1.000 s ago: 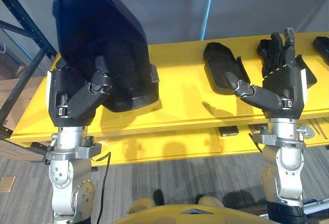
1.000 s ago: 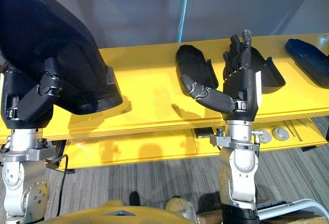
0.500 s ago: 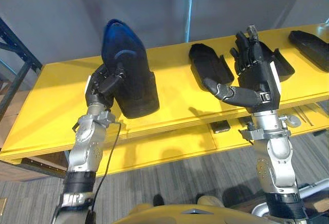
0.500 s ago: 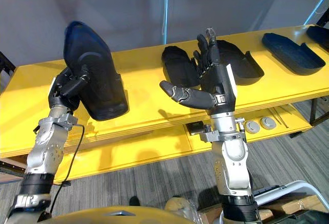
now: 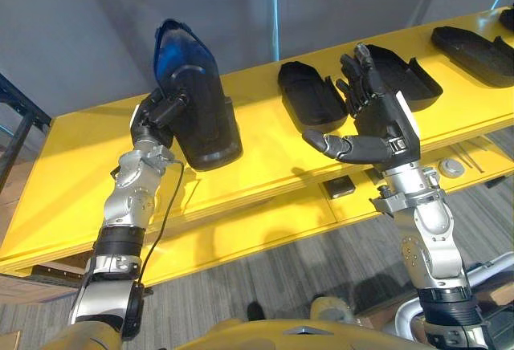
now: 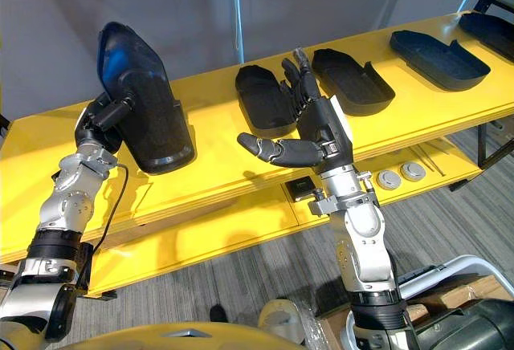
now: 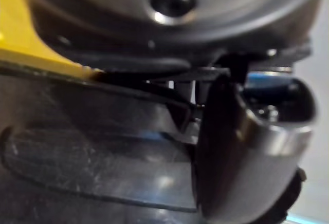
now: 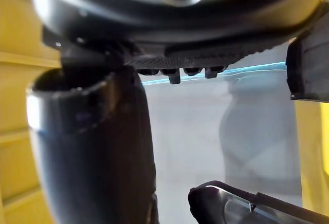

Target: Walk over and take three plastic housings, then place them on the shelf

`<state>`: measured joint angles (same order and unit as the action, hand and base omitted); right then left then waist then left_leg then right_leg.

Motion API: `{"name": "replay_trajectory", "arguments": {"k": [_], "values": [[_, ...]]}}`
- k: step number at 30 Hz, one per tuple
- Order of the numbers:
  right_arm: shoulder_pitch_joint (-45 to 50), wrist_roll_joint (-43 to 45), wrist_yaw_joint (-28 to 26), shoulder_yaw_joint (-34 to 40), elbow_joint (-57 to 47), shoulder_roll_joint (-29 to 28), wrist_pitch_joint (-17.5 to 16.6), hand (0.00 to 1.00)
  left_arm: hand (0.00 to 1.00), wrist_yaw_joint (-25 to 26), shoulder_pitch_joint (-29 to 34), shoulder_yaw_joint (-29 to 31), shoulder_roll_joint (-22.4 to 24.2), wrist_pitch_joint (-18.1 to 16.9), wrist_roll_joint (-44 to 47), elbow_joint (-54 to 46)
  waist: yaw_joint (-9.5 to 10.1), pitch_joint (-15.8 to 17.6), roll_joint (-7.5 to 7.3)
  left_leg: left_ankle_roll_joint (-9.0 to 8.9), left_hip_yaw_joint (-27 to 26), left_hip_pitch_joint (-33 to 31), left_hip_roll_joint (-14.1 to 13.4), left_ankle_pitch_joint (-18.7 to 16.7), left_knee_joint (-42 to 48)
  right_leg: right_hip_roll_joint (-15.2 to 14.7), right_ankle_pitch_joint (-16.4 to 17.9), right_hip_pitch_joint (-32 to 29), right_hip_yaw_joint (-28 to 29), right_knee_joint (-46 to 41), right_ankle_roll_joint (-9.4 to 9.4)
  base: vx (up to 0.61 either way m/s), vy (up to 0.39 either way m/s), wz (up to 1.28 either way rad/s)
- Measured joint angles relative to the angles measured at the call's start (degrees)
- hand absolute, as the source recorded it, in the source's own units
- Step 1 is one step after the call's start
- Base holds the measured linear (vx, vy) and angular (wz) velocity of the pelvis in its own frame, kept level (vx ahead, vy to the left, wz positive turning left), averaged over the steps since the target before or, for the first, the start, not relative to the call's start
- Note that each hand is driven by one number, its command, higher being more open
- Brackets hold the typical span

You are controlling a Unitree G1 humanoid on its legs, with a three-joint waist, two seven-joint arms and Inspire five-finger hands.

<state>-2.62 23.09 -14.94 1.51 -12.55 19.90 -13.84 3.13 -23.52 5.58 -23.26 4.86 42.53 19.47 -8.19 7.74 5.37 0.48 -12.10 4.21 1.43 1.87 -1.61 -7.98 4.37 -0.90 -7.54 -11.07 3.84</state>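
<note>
My left hand [image 5: 155, 117] is shut on a large dark plastic housing [image 5: 193, 93] and holds it upright, with its lower end down at the yellow shelf top [image 5: 72, 173]. In the left wrist view the thumb [image 7: 241, 157] presses on the housing's scuffed wall [image 7: 103, 152]. Four more dark housings lie flat along the shelf: one in the middle [image 5: 309, 93], one behind my right hand [image 5: 405, 73], and two further right [image 5: 470, 43]. My right hand [image 5: 373, 121] is raised over the shelf's front edge, open, with fingers straight, thumb out and nothing in it.
A lower yellow shelf [image 5: 241, 229] runs under the top one and carries a small black box [image 5: 340, 187] and two round discs [image 6: 400, 175]. A grey wall stands behind the shelf. A dark rack post [image 5: 16, 117] is at the far left, with grey carpet [image 6: 241, 278] below.
My left arm has stretched out and carried the housing from close in front of the camera down onto the shelf. The view has shifted. The right hand stays open and raised.
</note>
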Motion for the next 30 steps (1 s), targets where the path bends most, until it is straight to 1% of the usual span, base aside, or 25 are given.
{"name": "replay_trajectory", "arguments": {"k": [2, 5, 10, 14, 18, 19, 24, 26, 30], "values": [[0.0, 0.25, 0.0, -0.02, 0.0, 0.01, 0.17, 1.0, 0.0, -0.29, -1.35, 0.15, -0.21, 1.93, -0.15, 2.39, 0.0, -0.01, 0.4, -0.06, 0.15, 0.02, -0.1, 0.14, -0.06, 0.08, 0.13, -0.02, -0.11, -0.12, -0.11, 0.0, 0.0, 0.0], [0.01, 0.27, 0.07, -0.01, -0.01, 0.01, 0.89, 1.0, 0.0, -0.71, -1.45, 0.29, -0.49, 4.12, -0.24, 4.72, -0.03, -0.04, 0.58, -0.09, 0.23, 0.16, -0.11, 0.16, -0.19, 0.03, 0.57, -0.12, -0.13, -0.66, -0.2, 0.0, 0.0, 0.0], [0.01, 0.27, 0.46, -0.04, -0.04, 0.01, 1.1, 1.0, 0.0, -0.73, -1.25, -0.49, -1.63, 11.12, -5.58, 13.11, -0.01, 0.0, 0.53, -0.13, 0.62, 0.15, -0.17, 0.18, -0.2, 0.0, 0.86, -0.12, -0.53, -1.0, -0.35, 0.01, -0.014, 0.04], [0.01, 0.27, 0.98, -0.55, -0.08, 0.01, 1.39, 1.0, 0.0, -1.82, -1.21, -0.37, -2.73, 11.64, -7.47, 14.07, 0.06, 0.08, 0.42, -0.27, 0.82, 0.18, -0.13, 0.06, -0.01, -0.12, 1.32, -0.14, -0.7, -1.87, -0.28, 0.02, -0.006, 0.03], [0.02, 0.29, 1.51, -1.58, -0.13, 0.01, 2.96, 1.0, 0.0, -1.82, -1.54, -0.32, -3.81, 11.59, -9.13, 15.29, -0.14, 0.68, 0.38, -0.49, 0.92, 0.34, -0.25, -0.14, 0.51, -0.13, 2.04, -0.19, -0.72, -2.89, -0.53, 0.0, 0.0, 0.0], [0.02, 0.33, 1.51, -1.57, -0.13, 0.01, 3.06, 1.0, 1.0, -1.81, -1.65, -0.26, -3.88, 11.39, -9.13, 15.59, -0.18, 0.94, 0.35, -0.5, 0.95, 0.41, -0.23, -0.15, 0.58, -0.19, 2.24, -0.25, -0.72, -3.07, -0.5, 0.0, 0.0, 0.0], [0.02, 2.05, 0.03, -1.61, -0.49, 0.22, 3.27, 1.0, 1.0, -1.68, -3.02, -0.26, -4.36, 10.16, -9.24, 17.67, -0.35, 2.64, 0.76, -0.71, 1.09, 0.15, -0.09, -0.29, 1.37, -0.74, 3.84, -1.49, -0.66, -6.1, -0.72, -0.03, -0.023, 0.01], [0.01, 2.26, -0.46, -1.65, -1.98, 0.23, 3.3, 1.0, 1.0, -1.13, -4.05, -0.25, -4.36, 9.72, -9.21, 17.95, -0.37, 3.58, 1.2, -0.76, 1.13, -0.33, -0.07, -0.28, 1.37, -0.83, 4.05, -2.28, -0.67, -6.95, -0.82, 0.0, 0.0, 0.0], [-0.26, 2.23, -1.51, -3.01, -2.88, 0.69, 3.33, 1.0, 1.0, 0.62, -4.22, -0.39, -4.36, 7.22, -9.22, 17.96, -0.62, 3.76, 1.34, -0.75, 1.19, -1.56, -0.08, 0.09, 1.41, -0.93, 4.18, -3.98, -0.7, -8.02, -0.98, 0.0, -0.006, 0.01]]}}
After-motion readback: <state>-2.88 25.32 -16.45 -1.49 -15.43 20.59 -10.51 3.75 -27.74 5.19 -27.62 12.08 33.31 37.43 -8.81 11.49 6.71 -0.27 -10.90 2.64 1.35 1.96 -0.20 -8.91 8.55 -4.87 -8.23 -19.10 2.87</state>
